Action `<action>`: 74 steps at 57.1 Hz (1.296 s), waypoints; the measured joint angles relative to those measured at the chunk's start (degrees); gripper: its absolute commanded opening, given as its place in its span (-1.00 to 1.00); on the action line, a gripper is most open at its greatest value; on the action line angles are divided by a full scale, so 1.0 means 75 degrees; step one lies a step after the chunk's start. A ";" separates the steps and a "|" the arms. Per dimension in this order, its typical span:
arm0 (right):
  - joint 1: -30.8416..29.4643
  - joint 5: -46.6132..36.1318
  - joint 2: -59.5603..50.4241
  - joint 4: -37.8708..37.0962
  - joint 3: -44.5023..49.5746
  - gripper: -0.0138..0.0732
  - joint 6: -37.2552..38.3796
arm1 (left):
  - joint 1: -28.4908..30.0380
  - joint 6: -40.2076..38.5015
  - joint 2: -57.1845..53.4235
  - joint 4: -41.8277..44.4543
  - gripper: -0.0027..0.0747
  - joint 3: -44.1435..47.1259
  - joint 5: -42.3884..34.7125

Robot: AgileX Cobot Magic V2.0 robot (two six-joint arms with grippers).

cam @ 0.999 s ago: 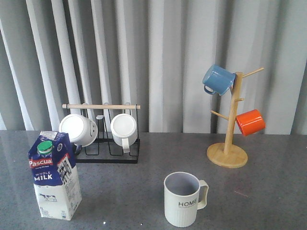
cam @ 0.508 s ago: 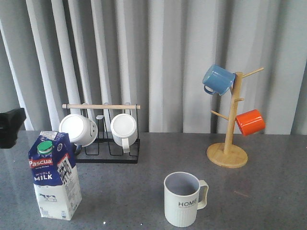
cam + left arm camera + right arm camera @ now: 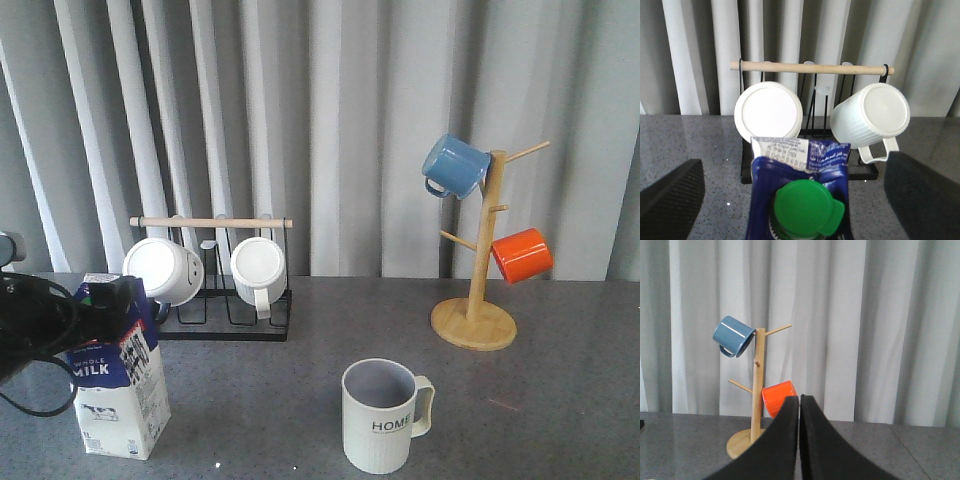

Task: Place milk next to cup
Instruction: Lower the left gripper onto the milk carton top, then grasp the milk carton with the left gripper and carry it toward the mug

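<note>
The grey table (image 3: 300, 370) fills the lower frame. At lower left the milk (image 3: 120, 385) stands upright in front of the black mug rack (image 3: 225, 300), with the left gripper (image 3: 795, 200) spread wide, one finger on each side of its green cap (image 3: 807, 207). The cup (image 3: 380, 415) sits at lower centre, well apart from the carton. The right gripper (image 3: 800, 440) has its fingers pressed together, empty.

Even, soft, diffuse lighting throughout; no hard shadows are cast. Faint sheen is seen on the grey table (image 3: 560, 400) near the cup (image 3: 380, 416). The left gripper (image 3: 795, 200) fingers (image 3: 670, 205) are rendered blurred beside the milk (image 3: 800, 200). Front view slightly soft; no edge distortion noted.
</note>
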 measured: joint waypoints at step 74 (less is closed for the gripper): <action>0.0000 0.0000 0.0000 0.0000 0.0000 -0.69 0.0000 | 0.0008 -0.0218 0.0841 0.0052 -0.95 0.0000 -0.0102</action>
